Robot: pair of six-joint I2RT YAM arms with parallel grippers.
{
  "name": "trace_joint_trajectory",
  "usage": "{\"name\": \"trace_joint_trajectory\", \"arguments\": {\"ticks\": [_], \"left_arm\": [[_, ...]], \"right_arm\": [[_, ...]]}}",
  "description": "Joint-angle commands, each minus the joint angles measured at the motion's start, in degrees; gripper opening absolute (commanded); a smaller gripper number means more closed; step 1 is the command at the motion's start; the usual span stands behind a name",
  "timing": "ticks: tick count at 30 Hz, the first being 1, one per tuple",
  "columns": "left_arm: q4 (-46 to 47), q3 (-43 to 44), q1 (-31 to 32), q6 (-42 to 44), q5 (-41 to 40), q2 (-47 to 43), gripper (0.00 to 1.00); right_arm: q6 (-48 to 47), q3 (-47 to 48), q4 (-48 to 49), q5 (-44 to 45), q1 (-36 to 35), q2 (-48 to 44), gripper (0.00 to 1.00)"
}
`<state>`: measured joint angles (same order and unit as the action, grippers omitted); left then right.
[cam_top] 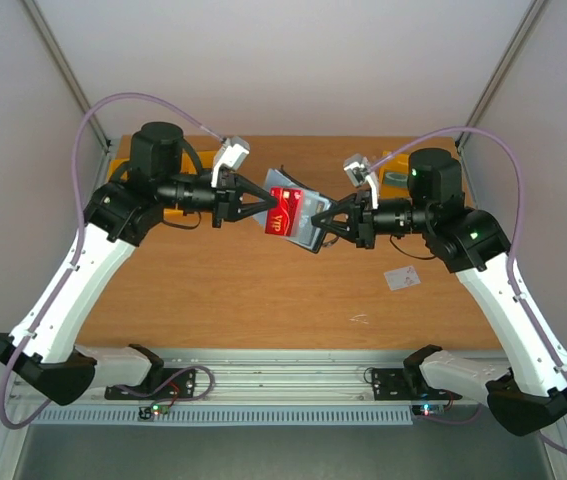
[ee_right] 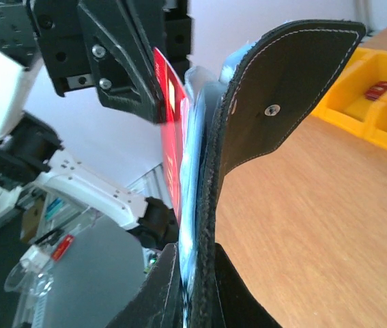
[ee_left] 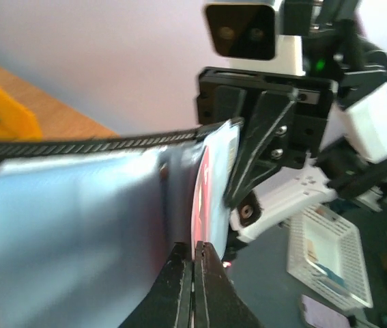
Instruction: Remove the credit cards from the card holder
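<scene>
**Surfaces and finishes**

Outside of card holder (ee_right: 275, 89): black, leather-like grain, matt, pale stitching, 1 shiny metal stud. Lining: grey-blue, smooth, faint sheen.
Glossy plastic: red card (ee_right: 173, 137).
Wood grain, satin: desk (cam_top: 233, 290).
Smooth plastic: yellow bins (ee_right: 357, 96).
Jaws of left gripper (cam_top: 266, 204) and right gripper (cam_top: 315, 227): matt black plastic.

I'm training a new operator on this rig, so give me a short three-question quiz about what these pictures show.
1. True or false: the card holder lies flat on the table.
2. Which gripper pinches the red credit card? A) left gripper B) right gripper C) neither
3. Fill in: the whitish card lies on the ____.
Key: 1 false, the right gripper holds it in the air; 2 A; 3 table.
</scene>
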<state>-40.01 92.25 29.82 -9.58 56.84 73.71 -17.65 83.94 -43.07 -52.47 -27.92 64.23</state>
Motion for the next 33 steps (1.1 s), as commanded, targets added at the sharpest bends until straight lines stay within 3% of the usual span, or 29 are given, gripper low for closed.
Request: {"name": "trace_joint_trajectory", "arguments": {"ticks": [1,4,8,11,14,16,18,20,23,31,33], "left_arm": [[-6.4,-0.1,-3.5,7.1,-10.6,-2.0,0.0],[-9.5,-0.2,-5.9,13.7,-14.6,-3.0,0.0],[-9.7,-1.9,-8.9,14.7,-19.5,-4.3,0.0],[-13.9,-1.5,-10.2,24.2,-23.4,-4.0,0.0],[-16.4,-2.4,-10.2,38.6,-35.6,-3.5,0.0],[-14.3,-3.6,-10.3,43.1,-47.1,-3.2,0.0],[-14.3,-3.0,-11.4,45.9,-52.6,-2.1,0.0],[-14.6,-1.5,-13.4,44.4,-51.5,-1.0,0.0],[-15.0,-0.1,-15.6,34.9,-43.6,-0.1,0.0],[-12.3,-3.4,-18.9,20.8,-30.5,-0.1,0.0],[-12.0,-4.2,-19.1,18.9,-26.7,0.0,0.0]], "right_arm": [[-3.2,-1.6,-3.3,0.2,4.4,-1.6,0.01],[-3.0,-4.0,-4.5,-1.3,8.2,-1.1,0.01],[-3.0,-5.8,-6.0,0.2,8.8,1.4,0.01],[-4.2,-6.5,-9.0,2.6,8.5,4.5,0.01],[-5.2,-8.4,-9.8,6.2,6.5,6.2,0.01],[-3.9,-10.8,-7.2,6.2,5.4,7.2,0.01],[-2.3,-13.4,-4.6,5.5,4.3,9.1,0.01],[-0.6,-15.9,-0.7,3.2,3.2,11.7,0.01],[1.9,-18.9,6.3,-1.7,2.1,16.2,0.01],[-5.4,-19.6,3.9,-4.9,1.1,29.1,0.01],[-6.0,-20.4,3.8,-2.2,1.2,31.2,0.01]]}}
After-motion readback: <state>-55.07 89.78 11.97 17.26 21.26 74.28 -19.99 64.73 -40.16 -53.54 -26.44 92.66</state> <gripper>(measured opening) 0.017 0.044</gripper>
